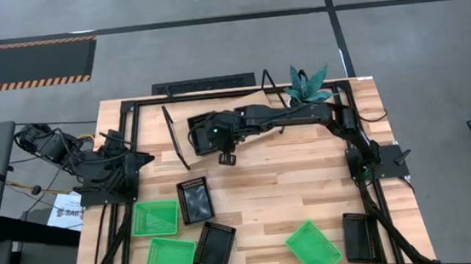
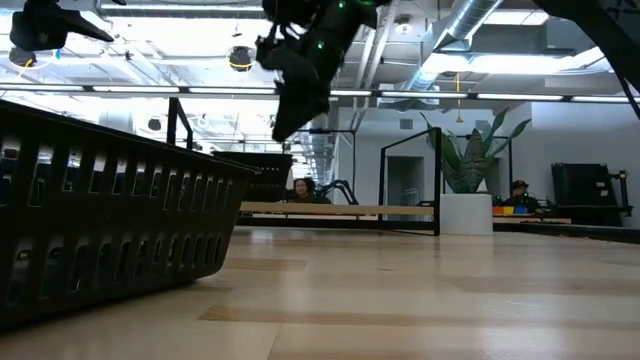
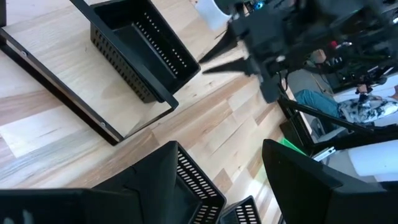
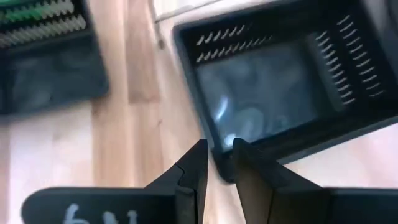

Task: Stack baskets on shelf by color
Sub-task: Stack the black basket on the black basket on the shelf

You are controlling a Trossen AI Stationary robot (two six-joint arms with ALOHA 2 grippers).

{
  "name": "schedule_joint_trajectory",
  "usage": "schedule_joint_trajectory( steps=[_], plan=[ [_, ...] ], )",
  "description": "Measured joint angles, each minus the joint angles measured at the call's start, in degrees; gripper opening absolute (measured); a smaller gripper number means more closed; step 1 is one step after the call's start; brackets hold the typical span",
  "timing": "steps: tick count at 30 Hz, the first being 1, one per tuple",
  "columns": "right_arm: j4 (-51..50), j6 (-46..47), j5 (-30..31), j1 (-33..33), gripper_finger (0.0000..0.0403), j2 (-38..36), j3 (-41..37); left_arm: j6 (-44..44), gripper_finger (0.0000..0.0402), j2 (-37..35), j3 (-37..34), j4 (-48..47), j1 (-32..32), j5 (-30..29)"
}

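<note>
Nearest the low camera, a black basket (image 2: 100, 225) is filling the foreground. I am holding my right gripper (image 4: 216, 163) over the shelf (image 1: 157, 160) at about eleven o'clock on the table, its jaws narrowed to a slim gap, not yet around the rim of a black basket on the shelf (image 4: 273, 87); I am not pinching it yet. My left gripper (image 3: 217, 180) is waiting half open at nine o'clock. Green baskets (image 1: 156, 218) and black ones (image 1: 215, 247) are lying between five and seven o'clock. Risk: if I take too little rim between my fingers, the basket could tilt or slip free and land askew, spoiling the black stack.
</note>
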Motion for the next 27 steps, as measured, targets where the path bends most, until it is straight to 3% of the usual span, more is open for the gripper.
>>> schedule_joint_trajectory(
  steps=[7,16,27],
  plan=[
    [-2.04,7.55,12.8,-3.06,0.0097,-0.82,1.56,0.04,0.0226,0.09,0.0,-0.02,-0.02,-0.04],
    [-3.38,18.44,12.81,-7.73,0.0097,0.48,-0.27,0.07,0.0226,0.09,0.0,-0.02,-0.01,-0.21],
    [1.38,18.72,12.03,-7.12,0.0097,0.48,-1.08,0.09,0.0226,0.09,0.0,-0.07,-0.01,-0.45]
  ],
)
